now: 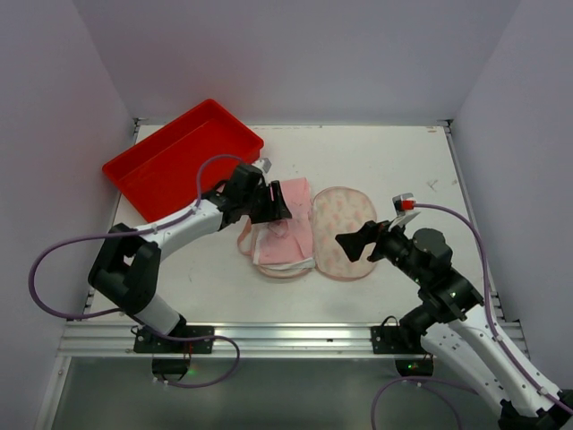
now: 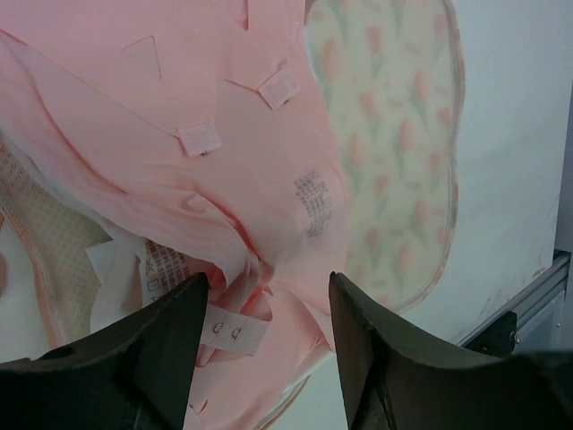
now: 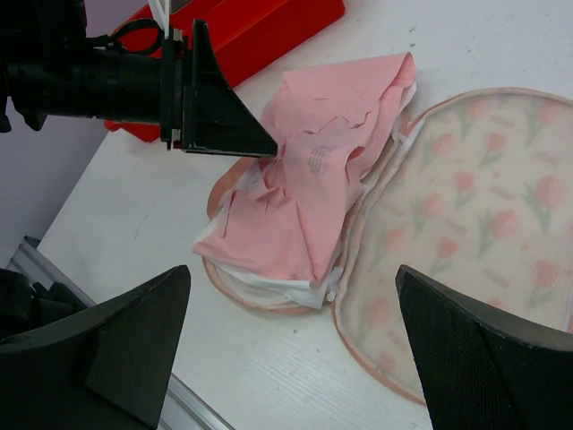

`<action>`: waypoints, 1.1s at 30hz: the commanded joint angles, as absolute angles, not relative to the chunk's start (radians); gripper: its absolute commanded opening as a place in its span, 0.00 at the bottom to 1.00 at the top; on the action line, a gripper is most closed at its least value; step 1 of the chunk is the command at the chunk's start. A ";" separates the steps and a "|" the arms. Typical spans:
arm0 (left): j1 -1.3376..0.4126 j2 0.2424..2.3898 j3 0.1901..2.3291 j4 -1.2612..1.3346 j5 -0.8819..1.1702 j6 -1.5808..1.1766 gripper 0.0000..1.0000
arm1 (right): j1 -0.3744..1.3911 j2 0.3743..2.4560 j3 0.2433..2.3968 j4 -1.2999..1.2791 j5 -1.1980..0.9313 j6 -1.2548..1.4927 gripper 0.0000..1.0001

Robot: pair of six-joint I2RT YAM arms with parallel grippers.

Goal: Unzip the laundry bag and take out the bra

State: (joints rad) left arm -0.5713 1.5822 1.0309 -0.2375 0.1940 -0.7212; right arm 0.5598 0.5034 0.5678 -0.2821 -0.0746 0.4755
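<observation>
Laundry bag [image 1: 347,231] lies unzipped and spread open. The pink bra [image 1: 291,228] is on its 9 o'clock half, long axis 12–6. Left gripper [image 2: 264,291] is open right over the bra and nearer. Right gripper [image 1: 356,242] is open at 3 o'clock.

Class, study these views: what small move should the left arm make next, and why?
Probably close the left gripper on the bra: the laundry bag lies unzipped and spread open, the bra rests on one half, and the open jaws straddle its fabric.
</observation>
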 commanded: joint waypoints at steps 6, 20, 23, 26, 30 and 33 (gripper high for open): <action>-0.566 1.603 1.068 -0.163 0.235 -0.730 0.60 | 0.558 0.508 0.565 -0.239 -0.092 0.479 0.99; -0.566 1.588 1.084 -0.239 0.097 -0.695 0.61 | 0.557 0.528 0.565 -0.222 -0.120 0.479 0.99; -0.566 1.620 1.100 -0.224 0.120 -0.698 0.60 | 0.557 0.525 0.565 -0.225 -0.121 0.482 0.99; -0.566 1.635 1.095 -0.178 0.153 -0.709 0.59 | 0.558 0.515 0.563 -0.233 -0.112 0.479 0.99; -0.568 1.655 1.100 -0.155 0.182 -0.726 0.56 | 0.558 0.512 0.554 -0.233 -0.112 0.482 0.99; -0.568 1.672 1.095 -0.159 0.196 -0.730 0.55 | 0.558 0.512 0.554 -0.230 -0.112 0.483 0.99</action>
State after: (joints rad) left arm -0.5713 1.6608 1.0679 -0.2024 0.1638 -0.7212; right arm 0.5598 0.5205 0.5579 -0.2680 -0.0998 0.4778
